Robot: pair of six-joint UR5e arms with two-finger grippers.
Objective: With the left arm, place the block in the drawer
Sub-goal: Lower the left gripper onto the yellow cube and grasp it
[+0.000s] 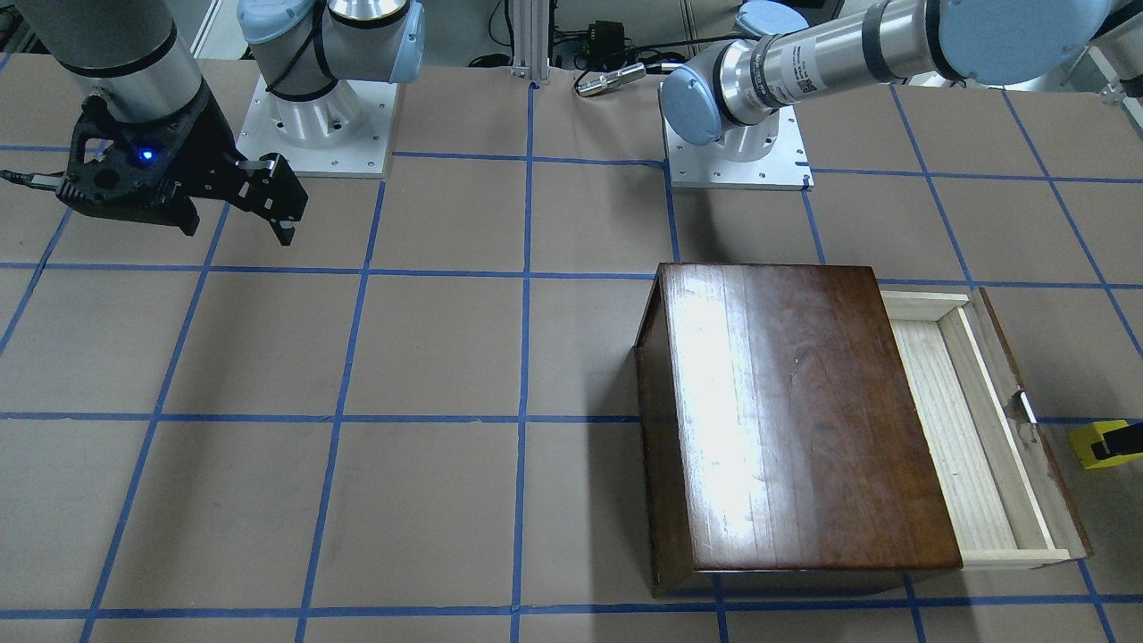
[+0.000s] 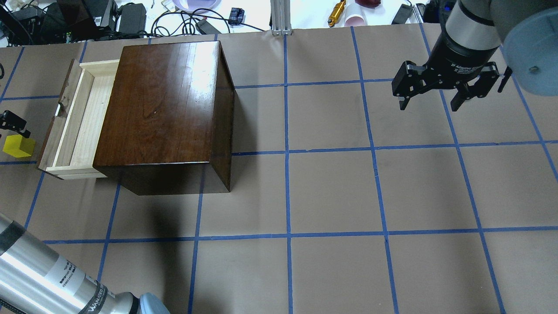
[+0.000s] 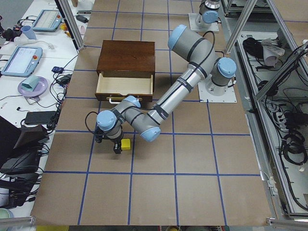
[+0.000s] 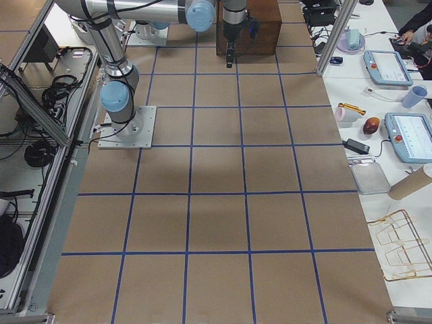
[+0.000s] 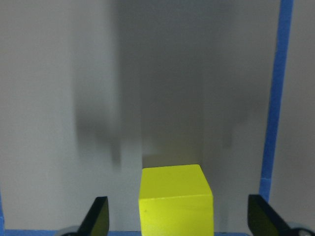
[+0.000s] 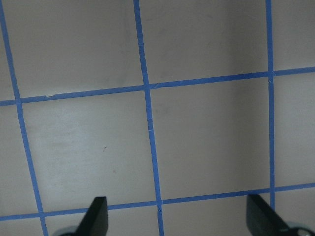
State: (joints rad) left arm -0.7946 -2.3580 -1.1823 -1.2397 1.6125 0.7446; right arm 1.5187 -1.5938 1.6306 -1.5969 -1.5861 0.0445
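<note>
The yellow block (image 5: 176, 204) sits on the table below the spread fingers (image 5: 98, 219) of my left gripper (image 5: 179, 219), which is open and touches neither side of it. In the overhead view the block (image 2: 18, 146) lies at the far left edge, just left of the drawer (image 2: 80, 117), with the left gripper (image 2: 13, 123) mostly cut off. The drawer is pulled out of the dark-brown box (image 2: 165, 109) and is empty. My right gripper (image 2: 431, 104) hangs open and empty above the table at the far right.
Blue tape lines grid the brown table. The arm bases (image 1: 317, 125) (image 1: 737, 147) stand at the robot's edge. Cables, tools and cups (image 2: 353, 19) lie beyond the far table edge. The left arm's forearm (image 3: 178, 91) reaches past the box.
</note>
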